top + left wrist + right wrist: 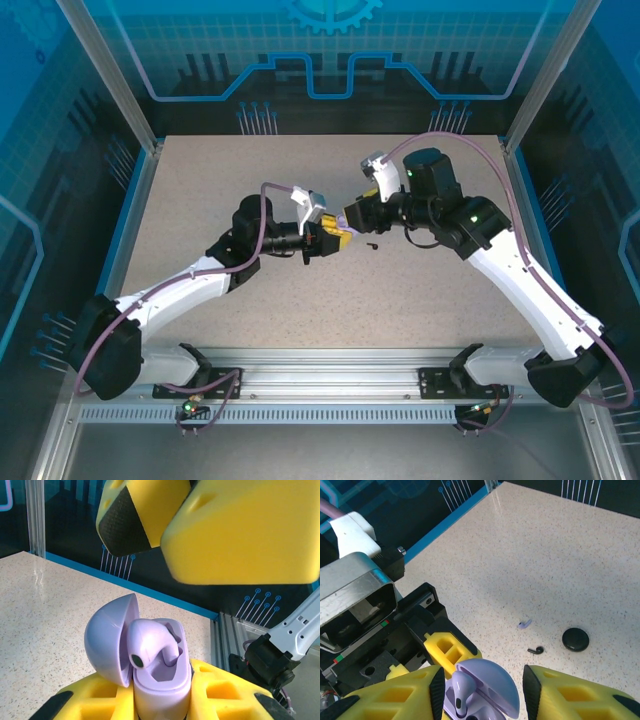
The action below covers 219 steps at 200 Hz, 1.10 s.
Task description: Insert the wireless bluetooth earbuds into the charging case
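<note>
The charging case (pixel 165 700), a lilac shell with its lid swung open, was clamped upright between the jaws of the left gripper (pixel 338 238). One lilac earbud (pixel 150 647) was seated in it, stem down. The right gripper (pixel 481 680) was held just over the case with its jaws parted to either side of the open lid; nothing was gripped by them. Both grippers were raised above the speckled table (pixel 560 555). On it, beyond the case, a small lilac piece (pixel 524 624), a black comma-shaped piece (pixel 536 650) and a round black puck (pixel 575 639) were seen lying near one another.
</note>
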{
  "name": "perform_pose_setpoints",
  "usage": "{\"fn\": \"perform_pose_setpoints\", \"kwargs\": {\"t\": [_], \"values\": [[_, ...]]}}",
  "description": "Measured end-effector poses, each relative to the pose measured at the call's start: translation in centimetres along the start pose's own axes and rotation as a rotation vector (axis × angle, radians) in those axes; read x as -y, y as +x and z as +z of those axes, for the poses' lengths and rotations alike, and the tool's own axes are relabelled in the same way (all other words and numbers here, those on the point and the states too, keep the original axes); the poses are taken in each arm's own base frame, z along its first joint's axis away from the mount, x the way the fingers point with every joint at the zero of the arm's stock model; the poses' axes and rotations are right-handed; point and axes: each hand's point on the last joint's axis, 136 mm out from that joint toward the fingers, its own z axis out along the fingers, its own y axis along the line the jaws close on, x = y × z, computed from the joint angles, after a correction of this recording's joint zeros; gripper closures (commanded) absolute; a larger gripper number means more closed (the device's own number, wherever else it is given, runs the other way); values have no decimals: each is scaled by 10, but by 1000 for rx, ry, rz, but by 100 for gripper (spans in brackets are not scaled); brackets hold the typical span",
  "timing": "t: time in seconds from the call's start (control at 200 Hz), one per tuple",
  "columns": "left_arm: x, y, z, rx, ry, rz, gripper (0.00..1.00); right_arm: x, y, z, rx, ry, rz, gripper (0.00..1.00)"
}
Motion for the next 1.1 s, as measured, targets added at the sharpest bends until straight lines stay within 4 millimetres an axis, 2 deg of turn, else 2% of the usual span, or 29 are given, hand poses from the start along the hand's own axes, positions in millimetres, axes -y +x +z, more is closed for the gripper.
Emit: {"fn": "perform_pose_setpoints", "kwargs": {"t": [0.545, 0.835, 1.096], "values": [[0, 5, 0, -34, 1, 21, 91, 7, 19, 22, -128, 88, -57, 50], [1, 6, -2, -42, -4, 41, 91, 4, 20, 19, -130, 78, -64, 46], [2, 4, -3, -38, -7, 49, 92, 1, 10, -1, -69, 91, -78, 50]]}}
